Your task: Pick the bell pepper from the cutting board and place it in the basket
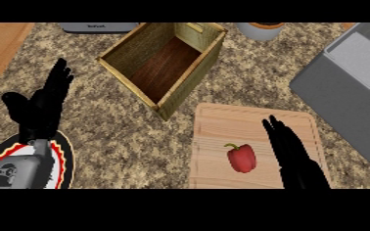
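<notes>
A red bell pepper [242, 157] with a green stem lies on the wooden cutting board [220, 127] at the lower right. My right hand [292, 152] is over the board just right of the pepper, fingers straight and pointing away, not touching it. An open woven basket [189, 73] with a dark wooden floor stands beyond the board, at the upper middle. My left hand [39, 105] rests open at the left, fingers up.
A grey appliance [339, 85] fills the right edge. A grey device [98, 27] and a pale pot [262, 29] sit at the back. A red and white rimmed plate [63, 162] lies under my left forearm.
</notes>
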You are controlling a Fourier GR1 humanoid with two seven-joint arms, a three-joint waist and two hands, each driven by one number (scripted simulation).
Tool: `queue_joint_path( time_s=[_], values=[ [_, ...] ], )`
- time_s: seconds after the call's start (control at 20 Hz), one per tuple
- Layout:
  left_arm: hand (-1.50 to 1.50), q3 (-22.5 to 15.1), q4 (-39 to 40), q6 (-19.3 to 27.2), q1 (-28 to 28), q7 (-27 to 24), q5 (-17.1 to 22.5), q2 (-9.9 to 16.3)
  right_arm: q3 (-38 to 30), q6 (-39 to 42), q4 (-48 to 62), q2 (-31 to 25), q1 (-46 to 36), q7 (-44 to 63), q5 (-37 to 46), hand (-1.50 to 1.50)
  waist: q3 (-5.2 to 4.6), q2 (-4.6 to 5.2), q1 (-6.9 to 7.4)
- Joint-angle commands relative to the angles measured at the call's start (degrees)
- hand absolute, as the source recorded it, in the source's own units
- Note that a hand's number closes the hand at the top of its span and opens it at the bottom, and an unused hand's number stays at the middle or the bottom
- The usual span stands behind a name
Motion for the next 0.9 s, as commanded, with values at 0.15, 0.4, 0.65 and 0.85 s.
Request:
queue_joint_path(
  time_s=[0.15, 0.4, 0.65, 0.85],
  values=[
    [0.00, 0.4, -0.8, 0.2, -0.6, 1.6, -2.7, -2.8, 2.2, -4.8, 1.2, 1.1, 3.6, -3.3, 2.2, -1.50, 0.00, -0.02, -0.09],
    [0.00, 3.2, 2.2, -3.4, 1.4, -3.3, -1.5, -2.9, 0.9, -0.2, 1.8, 2.4, -0.6, -0.8, 1.5, -1.50, -0.02, 0.02, 0.07],
    [0.00, 5.0, -2.4, -5.2, 1.9, 0.2, -1.5, -1.0, 2.2, -7.5, 6.2, 2.3, 3.3, -4.8, 3.4, -1.50, 0.00, -0.03, 0.11],
    [0.00, 4.3, -6.1, -4.9, 1.4, 4.9, -2.1, -1.3, -1.3, -2.4, 10.3, 5.0, -4.7, -0.3, 4.0, -1.50, 0.00, -0.03, 0.37]
  ],
)
